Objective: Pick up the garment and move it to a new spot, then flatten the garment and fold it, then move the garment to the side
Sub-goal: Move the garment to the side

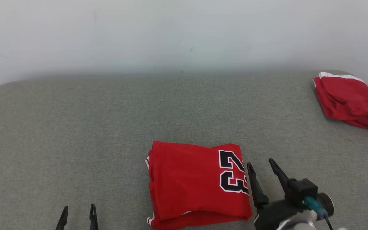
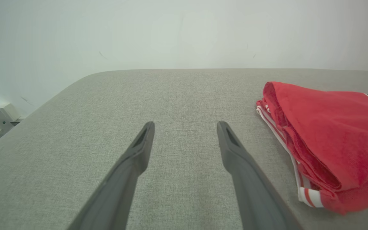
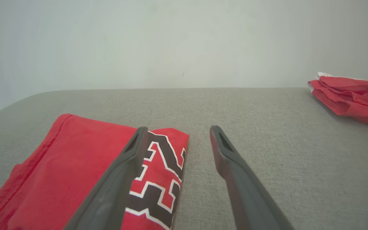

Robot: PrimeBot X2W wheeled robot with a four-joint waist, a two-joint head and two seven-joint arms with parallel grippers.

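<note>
Folded red No. 23 jersey [image 1: 196, 185] sits just beside the open, empty right jaws, seemingly lined up to shift it aside; left jaws also open.

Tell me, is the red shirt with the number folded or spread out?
Folded. The red shirt lies as a compact rectangle, with stacked layers showing along its edge.

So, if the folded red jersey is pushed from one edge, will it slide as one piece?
Probably not: the jersey is soft stacked layers, so the top may shift. The grey fabric surface looks rough, likely dragging it.
</note>
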